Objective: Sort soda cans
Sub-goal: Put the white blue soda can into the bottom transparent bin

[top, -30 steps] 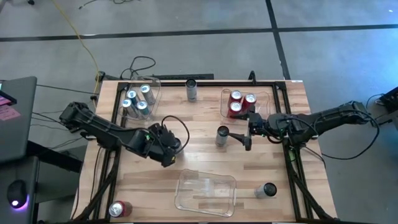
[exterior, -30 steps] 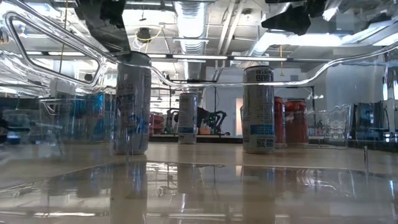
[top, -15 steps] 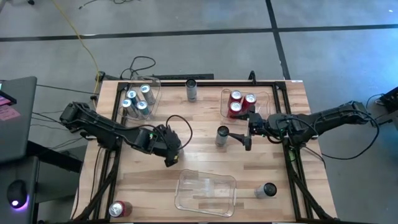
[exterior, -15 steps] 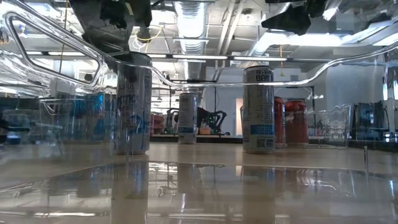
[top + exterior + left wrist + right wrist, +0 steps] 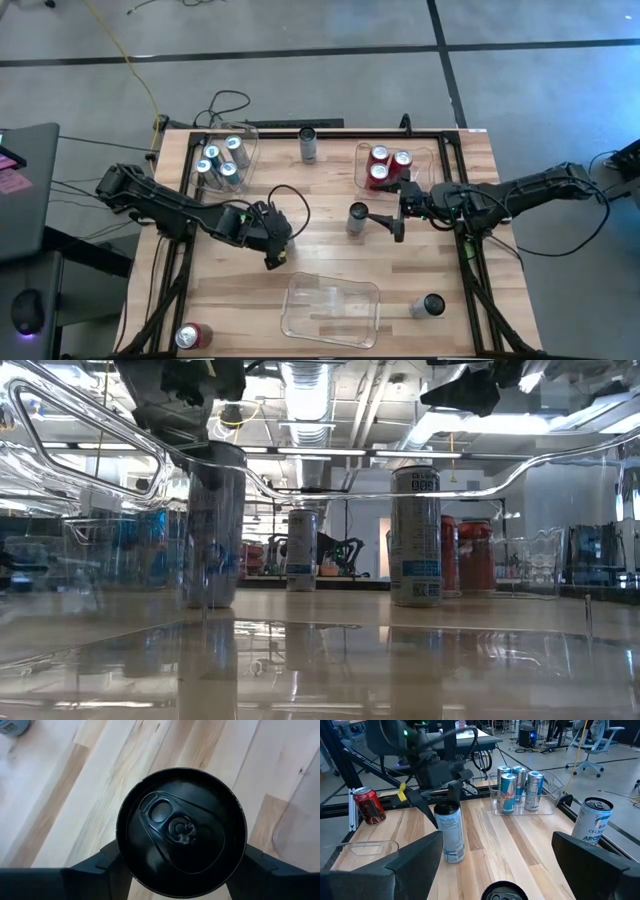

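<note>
A can with a black top (image 5: 181, 830) stands upright on the wooden table (image 5: 320, 250), left of the middle. My left gripper (image 5: 273, 250) is over it, shut on it. The same can (image 5: 449, 832) shows a pale wall with teal print in the right wrist view. My right gripper (image 5: 392, 222) hovers open right of the middle, beside a grey can (image 5: 357, 218). Another can (image 5: 308, 143) stands at the far edge. A dark-topped one (image 5: 430, 305) is at the near right and a red one (image 5: 192, 335) at the near-left corner. My left gripper has the black-topped can between its two fingers (image 5: 107, 870), one on each side of the can's upper wall (image 5: 121, 857). The fingers come from above, slanting down. The can stands upright with its bottom on the table (image 5: 210, 605).
A clear bin (image 5: 225, 160) at the far left holds several silver-blue cans. A clear bin (image 5: 392, 165) at the far right holds three red cans. An empty clear bin (image 5: 330, 305) lies at the near middle. Black frame rails run along the table's edges.
My left gripper has sunk a little toward the table's near right, down over the black-topped can. Its fingers now lie along the can's sides, and the can shows darker in the low view. The can has stayed in place.
</note>
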Motion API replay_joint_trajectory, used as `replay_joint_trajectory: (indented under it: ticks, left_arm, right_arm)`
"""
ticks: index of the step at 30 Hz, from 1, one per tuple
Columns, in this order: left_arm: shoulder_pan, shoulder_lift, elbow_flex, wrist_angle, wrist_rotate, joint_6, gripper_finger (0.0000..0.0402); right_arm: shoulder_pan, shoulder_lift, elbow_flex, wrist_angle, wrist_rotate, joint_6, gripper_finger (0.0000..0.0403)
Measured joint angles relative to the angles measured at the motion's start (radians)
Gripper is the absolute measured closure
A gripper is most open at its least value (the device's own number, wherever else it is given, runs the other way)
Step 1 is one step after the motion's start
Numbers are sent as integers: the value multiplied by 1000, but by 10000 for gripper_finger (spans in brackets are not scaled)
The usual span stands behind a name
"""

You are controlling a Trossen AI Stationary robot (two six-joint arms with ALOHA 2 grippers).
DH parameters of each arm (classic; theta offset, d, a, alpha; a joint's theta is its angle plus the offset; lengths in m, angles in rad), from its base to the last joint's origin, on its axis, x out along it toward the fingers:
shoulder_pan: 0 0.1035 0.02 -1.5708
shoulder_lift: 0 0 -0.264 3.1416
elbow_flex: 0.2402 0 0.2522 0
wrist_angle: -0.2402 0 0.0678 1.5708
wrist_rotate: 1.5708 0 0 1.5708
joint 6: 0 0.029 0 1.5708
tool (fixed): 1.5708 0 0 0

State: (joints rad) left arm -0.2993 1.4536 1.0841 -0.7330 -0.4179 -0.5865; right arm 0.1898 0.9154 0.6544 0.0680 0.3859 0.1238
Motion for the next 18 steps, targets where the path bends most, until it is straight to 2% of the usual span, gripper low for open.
replay_joint_trajectory:
  ticks: [8,13,18]
  left_arm:
    - [-12,-8,228,-132,-6,23,163]
    - [-55,-10,365,-129,7,81,164]
    - [-121,-10,413,-82,20,168,162]
  right_arm:
    - [0,0,0,-15,0,-27,11]
    - [0,0,0,-28,0,-28,11]
    - [-1,0,0,-40,1,-51,11]
